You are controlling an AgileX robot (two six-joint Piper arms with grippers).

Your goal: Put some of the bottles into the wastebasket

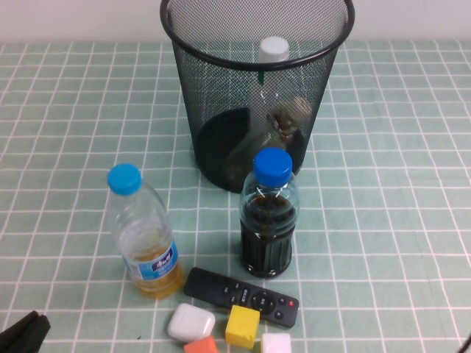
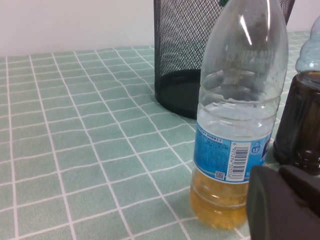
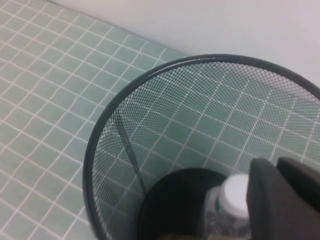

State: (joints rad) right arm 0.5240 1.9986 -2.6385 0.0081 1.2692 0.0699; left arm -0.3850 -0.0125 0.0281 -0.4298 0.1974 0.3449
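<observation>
wastebasket point(image 1: 221, 140) upper centre, both bottles point(image 1: 274, 51) inside | dark bottle point(image 1: 268, 220) crowds its front | left gripper point(image 1: 22, 334) bottom-left corner, right gripper point(image 3: 285, 200) above rim, jaws: cannot tell

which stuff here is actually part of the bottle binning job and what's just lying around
Job:
wastebasket
white-capped bottle, inside it
beige-capped bottle, inside it
right gripper, above the basket
left gripper, beside the yellow bottle

Lying about:
yellow-liquid bottle
dark-liquid bottle
remote
earbud case
yellow block
</observation>
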